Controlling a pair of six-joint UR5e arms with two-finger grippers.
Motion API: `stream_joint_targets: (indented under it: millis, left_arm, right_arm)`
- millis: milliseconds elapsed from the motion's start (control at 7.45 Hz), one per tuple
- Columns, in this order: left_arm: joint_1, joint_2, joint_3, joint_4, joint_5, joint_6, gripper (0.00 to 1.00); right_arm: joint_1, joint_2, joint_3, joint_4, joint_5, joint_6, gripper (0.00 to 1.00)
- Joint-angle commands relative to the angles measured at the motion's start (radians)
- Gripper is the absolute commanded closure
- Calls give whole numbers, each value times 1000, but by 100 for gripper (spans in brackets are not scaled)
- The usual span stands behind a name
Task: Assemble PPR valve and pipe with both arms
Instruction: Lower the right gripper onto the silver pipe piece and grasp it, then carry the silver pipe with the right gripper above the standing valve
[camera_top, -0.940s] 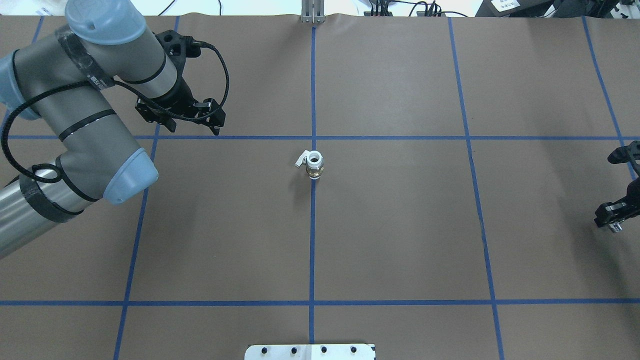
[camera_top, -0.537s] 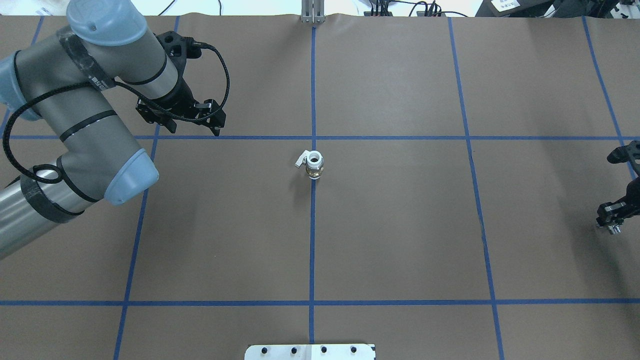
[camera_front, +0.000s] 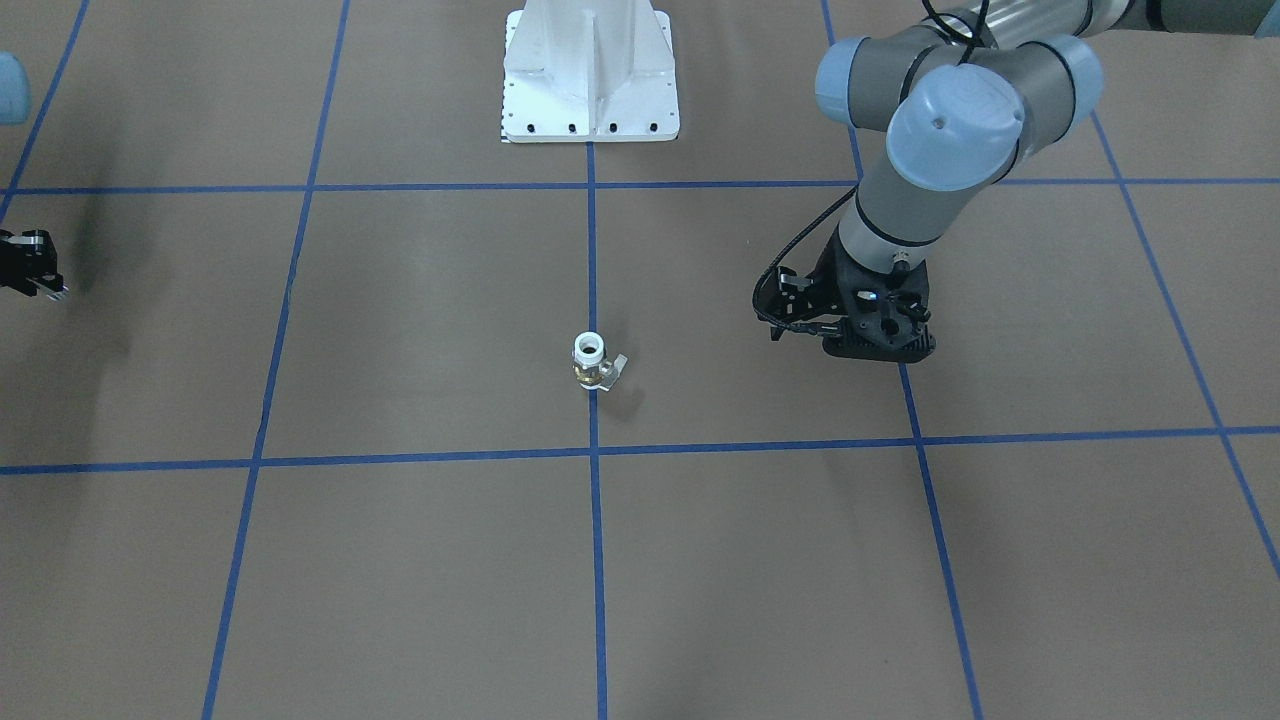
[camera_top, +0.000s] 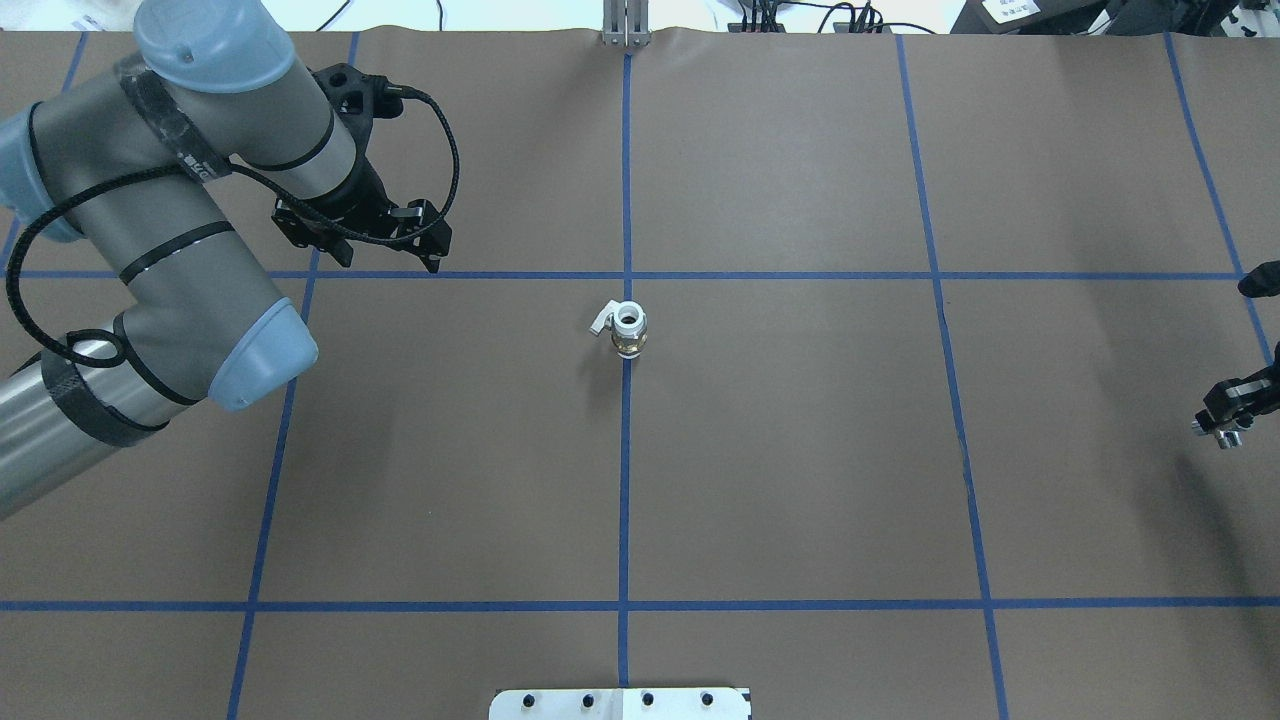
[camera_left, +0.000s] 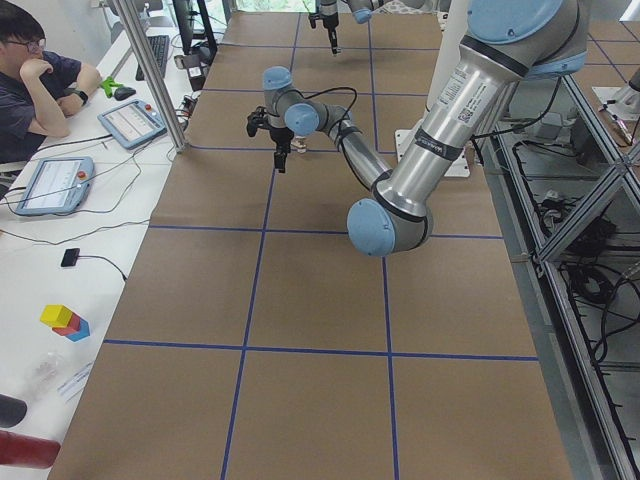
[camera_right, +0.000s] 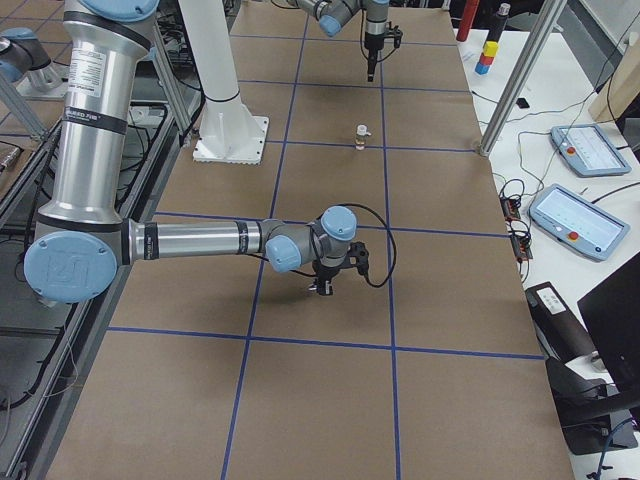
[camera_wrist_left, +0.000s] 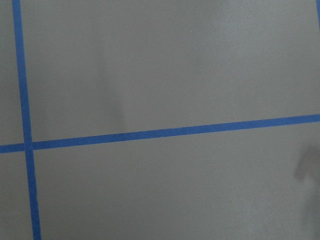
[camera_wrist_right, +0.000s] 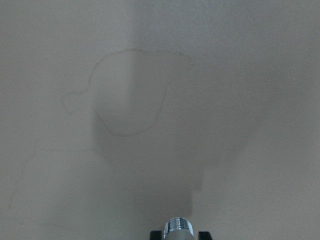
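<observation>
The PPR valve (camera_top: 629, 330) stands upright at the table's centre on a blue tape line, white collar up, brass middle, pale handle to one side; it also shows in the front view (camera_front: 592, 362). My left gripper (camera_top: 390, 258) is open and empty, hanging over the table well to the valve's left and a little farther back. My right gripper (camera_top: 1226, 424) is at the far right edge, shut on the pipe (camera_top: 1232, 437), a short silvery threaded cylinder. The pipe also shows between the fingertips in the right wrist view (camera_wrist_right: 179, 227), above bare table.
Brown paper with a blue tape grid (camera_top: 625, 450) covers the table. The white pedestal base (camera_front: 590, 80) is at the robot's side. An operator (camera_left: 40, 75) sits with tablets (camera_left: 130, 120) beyond the far edge. The left wrist view holds only tape lines.
My right gripper with the pipe has shifted slightly farther from the robot and upward. My left arm and the valve have not moved.
</observation>
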Motion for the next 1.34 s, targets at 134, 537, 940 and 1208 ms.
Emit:
stream_joint_targets:
  millis: [134,537,940,1208]
  left_arm:
    - [-2,28,-11,-9,3,4,0]
    - [-18,106,-40,-20,0,171,0]
    - [-142,239,-58,-28,-11,439,0]
    - [-236,312,-69,-28,-35,593,0]
  right_arm:
    - [76,260,69,-418,54,13,100]
    - [43,681,54,-907,20,43,100]
    - [-103,1001,-144,-902,19,405,100]
    - [-195,1092,-251,-756,19,559,100]
